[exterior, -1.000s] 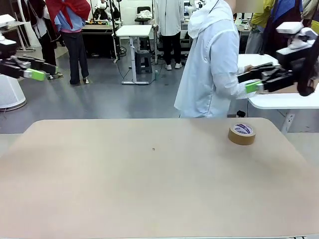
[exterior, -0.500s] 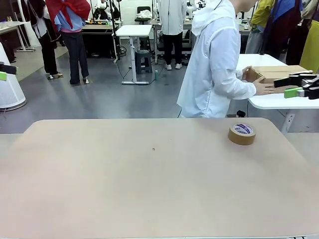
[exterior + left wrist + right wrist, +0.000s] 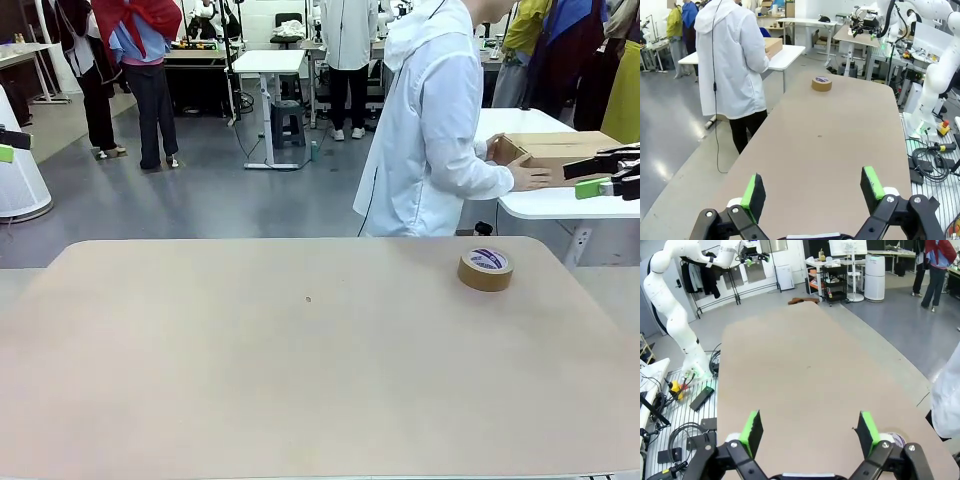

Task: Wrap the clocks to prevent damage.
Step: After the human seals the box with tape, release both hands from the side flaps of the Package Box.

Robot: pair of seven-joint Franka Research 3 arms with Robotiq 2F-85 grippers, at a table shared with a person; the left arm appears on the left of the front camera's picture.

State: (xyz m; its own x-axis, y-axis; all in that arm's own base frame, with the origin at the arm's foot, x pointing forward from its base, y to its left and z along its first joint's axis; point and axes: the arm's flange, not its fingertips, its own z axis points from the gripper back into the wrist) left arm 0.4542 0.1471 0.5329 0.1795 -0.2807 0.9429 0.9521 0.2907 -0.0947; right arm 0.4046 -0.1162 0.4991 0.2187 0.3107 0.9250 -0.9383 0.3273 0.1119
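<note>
The clocks are out of view. My left gripper (image 3: 8, 146) hangs open at the far left edge of the front view, off the table. In the left wrist view it (image 3: 813, 187) stands open over the table's end with nothing between its green pads. My right gripper (image 3: 597, 174) is open at the far right edge, close to a brown cardboard box (image 3: 555, 150). In the right wrist view it (image 3: 810, 430) is open above the table and holds nothing.
A roll of brown tape (image 3: 486, 269) lies on the beige table (image 3: 300, 380) at the far right. A person in a white coat (image 3: 430, 130) stands at the far side, turned to a white side table (image 3: 560, 205), both hands on the box.
Both arms have drawn back toward the picture's edges, the left one leftward and the right one rightward. The person has laid both hands on the box. The tape has not moved.
</note>
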